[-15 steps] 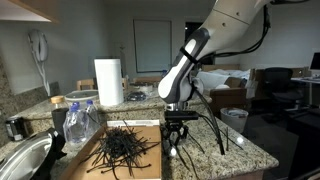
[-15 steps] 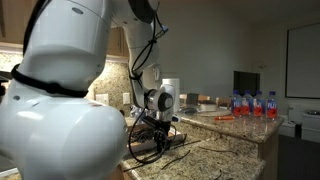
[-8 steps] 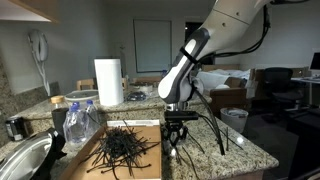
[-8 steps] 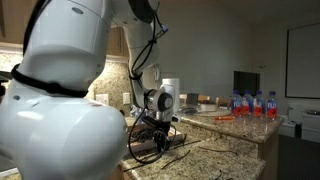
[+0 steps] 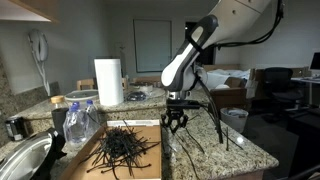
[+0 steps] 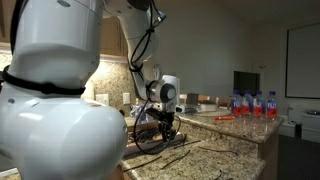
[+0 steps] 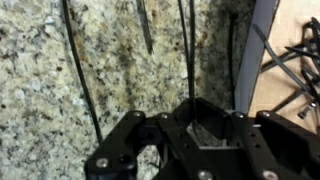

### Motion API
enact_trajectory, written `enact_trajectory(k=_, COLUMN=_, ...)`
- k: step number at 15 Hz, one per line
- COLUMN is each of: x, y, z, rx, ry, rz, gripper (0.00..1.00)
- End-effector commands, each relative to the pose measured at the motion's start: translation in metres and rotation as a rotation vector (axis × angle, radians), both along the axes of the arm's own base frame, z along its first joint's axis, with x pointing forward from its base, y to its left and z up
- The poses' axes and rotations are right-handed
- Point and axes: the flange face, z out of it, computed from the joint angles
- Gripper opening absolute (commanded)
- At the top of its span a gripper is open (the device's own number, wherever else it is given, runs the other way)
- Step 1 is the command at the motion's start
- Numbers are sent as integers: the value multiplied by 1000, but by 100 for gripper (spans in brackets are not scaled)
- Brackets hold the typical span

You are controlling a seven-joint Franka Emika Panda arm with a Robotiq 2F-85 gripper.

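Wrist view, left to right: loose black ties (image 7: 82, 85) lie on the granite counter (image 7: 40, 60), off the board. At centre, my gripper (image 7: 190, 108) has its jaws pressed together on a single black tie (image 7: 190, 50), which runs straight out over the granite beside the board. At right, the board (image 7: 295, 25) carries the edge of the tie pile (image 7: 297, 62). In an exterior view the gripper hangs just past the board's right edge, above the counter, with thin strands dangling from it. I judge that a few ties are off the board, one is in hand, and most of the pile sits on the board.
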Motion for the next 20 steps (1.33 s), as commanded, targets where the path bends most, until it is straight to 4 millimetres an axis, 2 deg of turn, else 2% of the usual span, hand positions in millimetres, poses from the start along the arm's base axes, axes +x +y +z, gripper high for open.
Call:
enact_trajectory(k=1, x=-2, y=-11, z=48, rx=7, ry=-101, rz=36, gripper=9)
enact_trajectory(k=5, x=22, y=11, z=88, rx=-16, ry=-183, rz=95, gripper=9)
enact_trajectory(k=8, x=45, y=49, z=115, rx=-55, ry=-230, rz=192, gripper=9)
enact_trajectory(k=10, x=58, y=87, z=132, rx=-81, ry=-243, rz=267, gripper=9)
enact_trajectory(k=12, x=64, y=135, z=142, rx=-83, ry=-236, rz=348, gripper=9)
enact_trajectory(k=14, x=65, y=183, z=144, rx=-85, ry=-212, rz=420, gripper=9)
enact_trajectory(k=16, x=65, y=219, z=139, rx=-104, ry=-181, rz=463, gripper=9)
enact_trajectory(k=17, x=66, y=230, z=135, rx=-130, ry=-162, rz=467, gripper=36)
enact_trajectory(k=18, x=65, y=238, z=133, rx=-143, ry=-145, rz=471, gripper=36)
enact_trajectory(k=20, x=65, y=245, z=131, rx=-190, ry=-113, rz=460, gripper=48)
